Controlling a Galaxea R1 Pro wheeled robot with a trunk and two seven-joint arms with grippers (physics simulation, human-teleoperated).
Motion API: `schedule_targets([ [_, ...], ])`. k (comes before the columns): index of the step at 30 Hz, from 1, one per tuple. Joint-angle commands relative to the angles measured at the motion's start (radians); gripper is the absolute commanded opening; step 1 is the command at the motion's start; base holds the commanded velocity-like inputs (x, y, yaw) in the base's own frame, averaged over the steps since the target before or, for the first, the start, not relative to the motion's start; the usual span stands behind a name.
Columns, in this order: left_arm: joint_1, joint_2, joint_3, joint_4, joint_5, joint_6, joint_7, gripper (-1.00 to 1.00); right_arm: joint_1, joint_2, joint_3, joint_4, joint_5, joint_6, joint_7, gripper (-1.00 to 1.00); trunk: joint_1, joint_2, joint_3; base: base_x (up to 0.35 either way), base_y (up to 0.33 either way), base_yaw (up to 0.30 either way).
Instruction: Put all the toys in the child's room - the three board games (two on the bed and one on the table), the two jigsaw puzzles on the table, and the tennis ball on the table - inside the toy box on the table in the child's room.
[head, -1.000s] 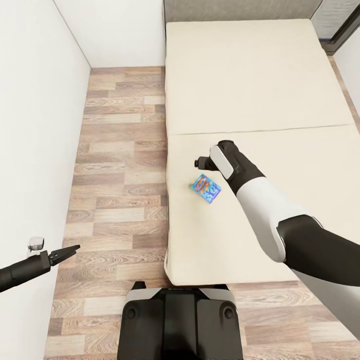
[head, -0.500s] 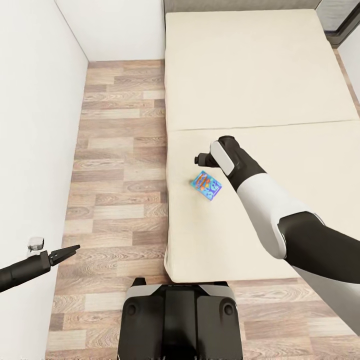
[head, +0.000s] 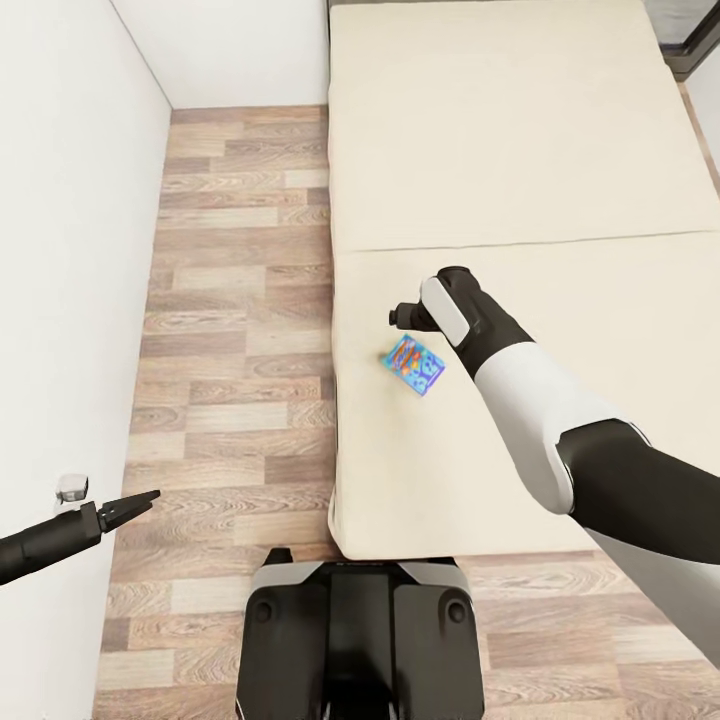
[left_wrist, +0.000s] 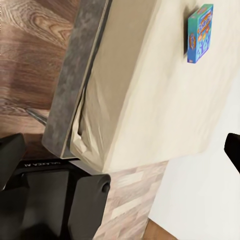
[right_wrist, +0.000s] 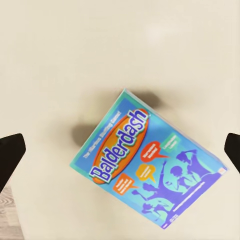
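Because the board game is a thin, flat printed box lying face up on the beige bed, near the edge that faces the wood-plank floor, it will probably handle as light and stiff but with a smooth, somewhat slippery lid, and the soft cover under it may give when pressed. In the right wrist view the box, titled Balderdash, lies skewed between the 2 dark fingertips, so the right gripper hangs over it with its jaws spread wide and nothing held. A sound hold would likely be across the box's shorter width, pinching 2 opposite side edges after turning the wrist square to them. The left gripper waits well apart over the floor beside the white wall, its jaws spread wide open and empty.
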Motion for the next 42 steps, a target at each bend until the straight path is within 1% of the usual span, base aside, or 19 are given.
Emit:
schedule_targets([
  [1, 0.0, 0.0, 0.0, 0.0, 0.002, 0.009, -0.002, 1.0, -0.001, 0.0, 0.003, -0.001, -0.009, 0.002, -0.01, 1.0, 0.001, -0.002, -0.003, 0.0, 0.0, 0.0],
  [15, 0.0, 0.0, 0.0, 0.0, 0.002, 0.009, -0.002, 1.0, -0.007, 0.0, 0.004, -0.001, -0.004, 0.006, -0.01, 1.0, 0.001, -0.002, -0.026, 0.0, 0.0, 0.0],
  [24, 0.0, 0.0, 0.0, 0.0, 0.002, 0.009, -0.002, 1.0, -0.032, 0.0, 0.003, -0.001, -0.003, 0.008, -0.009, 1.0, 0.001, -0.002, -0.041, 0.0, 0.0, 0.0],
  [32, 0.0, 0.0, 0.0, 0.0, 0.001, 0.009, -0.002, 1.0, -0.057, 0.0, 0.003, -0.002, -0.002, 0.057, -0.01, 1.0, 0.001, -0.002, -0.054, 0.0, 0.0, 0.0],
  [42, 0.0, 0.0, 0.0, 0.0, 0.001, 0.009, -0.002, 1.0, -0.062, 0.0, 0.003, -0.002, -0.002, 0.067, -0.01, 1.0, 0.001, -0.002, -0.071, 0.0, 0.0, 0.0],
])
